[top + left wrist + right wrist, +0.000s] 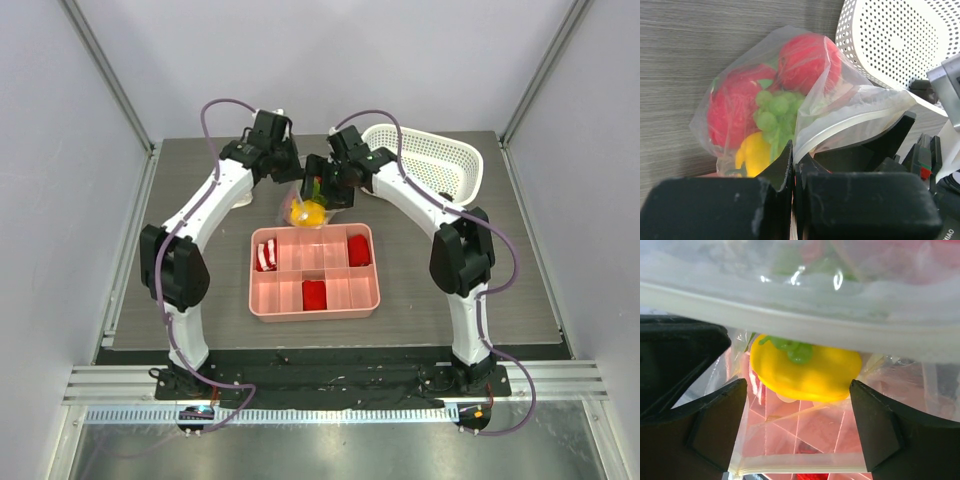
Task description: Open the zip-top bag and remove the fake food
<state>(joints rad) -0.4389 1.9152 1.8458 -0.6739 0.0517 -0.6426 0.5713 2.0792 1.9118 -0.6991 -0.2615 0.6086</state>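
**Bag position relative to both claws**

The zip-top bag hangs between the two arms, over the far rim of the pink tray and near the white basket. The left claw is pressed together, pinching the bag's upper edge; the bag body extends away from its fingertips. The fake food is inside the bag: red round pieces, green pieces and a yellow pepper. The right claw is spread wide at the bag's mouth. The zip strip runs across just above its fingers, and the yellow pepper shows between them.
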